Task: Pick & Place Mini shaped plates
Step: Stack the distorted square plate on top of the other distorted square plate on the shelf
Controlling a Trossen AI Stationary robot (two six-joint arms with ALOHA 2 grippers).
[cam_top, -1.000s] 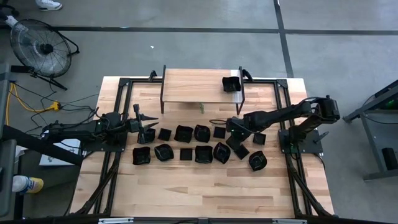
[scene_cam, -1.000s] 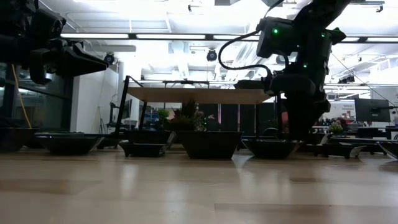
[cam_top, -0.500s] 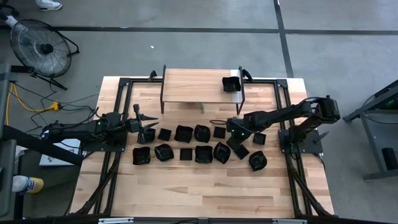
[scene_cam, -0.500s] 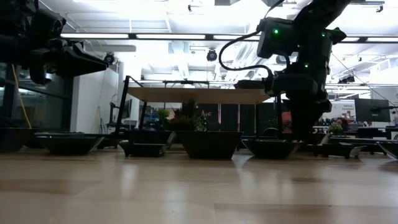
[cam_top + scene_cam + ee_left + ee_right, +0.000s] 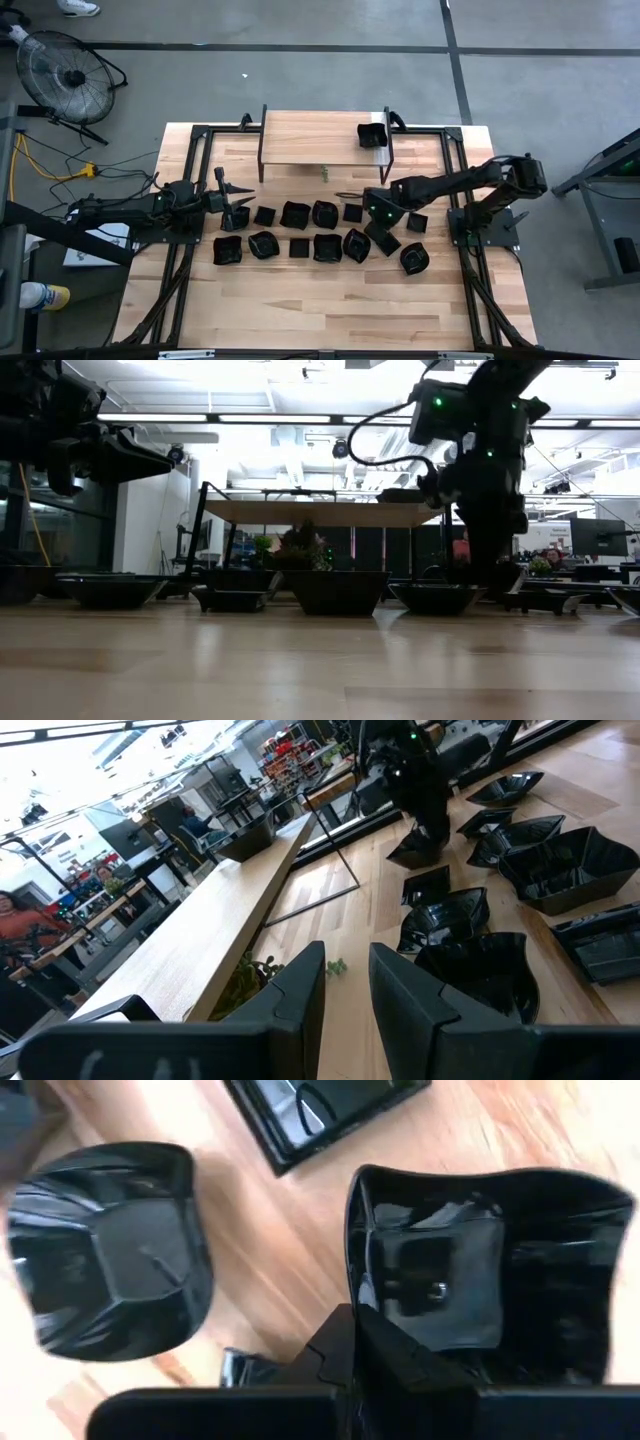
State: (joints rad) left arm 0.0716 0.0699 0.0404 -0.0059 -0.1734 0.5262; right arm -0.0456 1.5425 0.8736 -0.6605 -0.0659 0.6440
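Several glossy black mini shaped plates (image 5: pixel 300 230) lie in two rows across the table's middle, resting on their bases. One more plate (image 5: pixel 372 135) stands on a raised wooden shelf (image 5: pixel 320 140) at the far side. My right gripper (image 5: pixel 378 222) is at the rows' right end, shut on the rim of a square plate (image 5: pixel 480 1260). At the left end of the rows, my left gripper (image 5: pixel 232 204) hangs above the table. Its fingers (image 5: pixel 300 990) stand apart with nothing between them. My right gripper pinches the square plate's rim (image 5: pixel 352 1295) at one edge between its two fingers, coming from above and slanting down. The plate's hollow faces up. Whether the plate is clear of the table, I cannot tell.
A rounded plate (image 5: pixel 105 1250) and a flat square one (image 5: pixel 320 1110) lie close beside the held plate. Black metal frames (image 5: pixel 190 180) run along the table's left and right sides. The near half of the table (image 5: pixel 320 300) is bare wood.
My right arm's wrist has risen a little and tipped over the plate at the right end of the rows.
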